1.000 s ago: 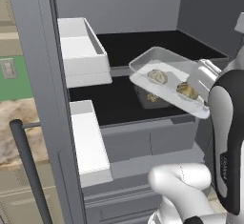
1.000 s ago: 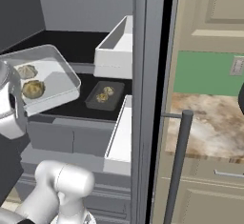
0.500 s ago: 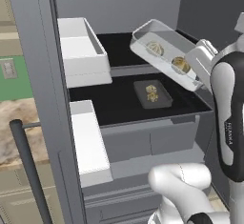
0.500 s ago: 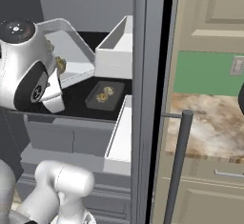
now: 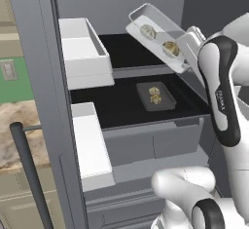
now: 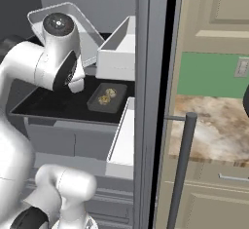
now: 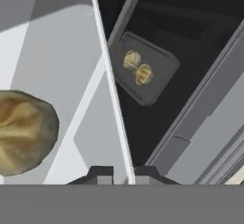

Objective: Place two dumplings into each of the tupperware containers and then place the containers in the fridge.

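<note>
Standing open ahead of the base, the tall grey metal fridge with black inner shelves is taking up most of the scene. On its lower black shelf, one shallow rectangular translucent tupperware container is already resting with two small tan dumplings in it, so that half looks done. The second pale plastic container, also carrying two tan dumplings, is hanging tilted above that shelf, higher than the parked container and toward the fridge's back wall. The two-finger gripper is pinching this container's rim, fingers closed tight on the thin edge; the nearest dumpling is lying just beside the fingertips. Remaining, by my reading: lowering and levelling this tray onto a shelf, then letting go.
</note>
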